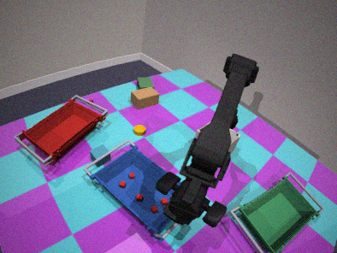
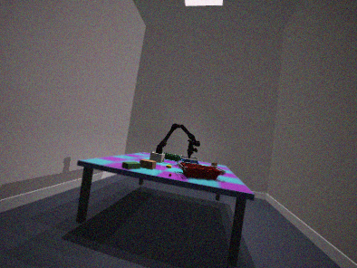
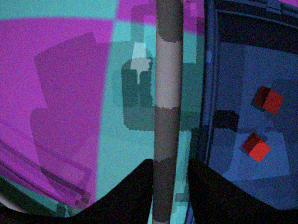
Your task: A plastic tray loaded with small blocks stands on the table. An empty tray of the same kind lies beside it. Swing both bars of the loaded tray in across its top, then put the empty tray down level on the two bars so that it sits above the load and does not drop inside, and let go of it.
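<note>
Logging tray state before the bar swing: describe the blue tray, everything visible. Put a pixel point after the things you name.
The blue, plastic-looking rectangular tray [image 1: 124,194] [image 3: 209,100] stands upright and open-topped, between the red and green trays. Five small red blocks [image 1: 139,197] [image 3: 270,100] lie spread on its floor. A grey bar hangs outside each short end, neither across the top. The black gripper's fingers straddle one bar [image 3: 167,80]; contact unclear.

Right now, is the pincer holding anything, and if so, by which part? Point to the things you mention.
Nothing is held. The pincer [image 1: 192,200] [image 2: 189,155] [image 3: 170,165] is partly open above the grey bar [image 1: 169,232] [image 3: 167,75], with a visible gap between the bar and one finger.
</note>
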Action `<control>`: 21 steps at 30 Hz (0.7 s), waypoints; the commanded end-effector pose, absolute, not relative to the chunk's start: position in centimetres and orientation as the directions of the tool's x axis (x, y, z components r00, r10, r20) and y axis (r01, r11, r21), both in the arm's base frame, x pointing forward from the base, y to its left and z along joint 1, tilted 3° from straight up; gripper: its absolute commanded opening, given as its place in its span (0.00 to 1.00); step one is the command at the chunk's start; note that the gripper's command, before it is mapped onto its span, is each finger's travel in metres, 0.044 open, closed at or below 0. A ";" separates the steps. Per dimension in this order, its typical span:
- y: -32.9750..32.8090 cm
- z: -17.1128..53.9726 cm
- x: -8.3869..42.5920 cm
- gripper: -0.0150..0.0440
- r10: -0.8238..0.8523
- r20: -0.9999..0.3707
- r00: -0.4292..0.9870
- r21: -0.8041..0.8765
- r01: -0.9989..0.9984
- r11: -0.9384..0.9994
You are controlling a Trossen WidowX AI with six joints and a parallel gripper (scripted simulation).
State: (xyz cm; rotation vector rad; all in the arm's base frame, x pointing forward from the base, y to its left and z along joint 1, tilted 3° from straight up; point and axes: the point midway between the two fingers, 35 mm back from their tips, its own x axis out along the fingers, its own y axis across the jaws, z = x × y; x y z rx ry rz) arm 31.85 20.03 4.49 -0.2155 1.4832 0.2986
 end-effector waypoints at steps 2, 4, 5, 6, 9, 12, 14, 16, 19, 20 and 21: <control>17.9 4.4 32.8 0.41 0.035 -0.996 0.078 0.010 -0.305 0.952; 17.3 4.3 33.0 0.41 0.035 -0.996 0.078 0.009 -0.305 0.952; 17.0 4.1 33.1 0.41 0.035 -0.996 0.078 0.009 -0.305 0.952; 16.6 4.0 33.3 0.41 0.034 -0.996 0.078 0.009 -0.305 0.952; 15.6 3.1 33.7 0.41 0.033 -0.996 0.078 0.008 -0.305 0.952; 14.9 2.2 34.0 0.41 0.033 -0.996 0.079 0.007 -0.305 0.952; 14.9 2.6 34.0 0.41 0.033 -0.996 0.079 0.007 -0.305 0.952; 15.0 3.4 34.0 0.41 0.033 -0.996 0.079 0.007 -0.305 0.952; 15.1 5.3 34.0 0.41 0.033 -0.996 0.079 0.007 -0.305 0.952; 15.1 6.0 33.9 0.41 0.033 -0.996 0.079 0.008 -0.305 0.952; 15.1 6.6 33.9 0.41 0.033 -0.996 0.079 0.008 -0.305 0.952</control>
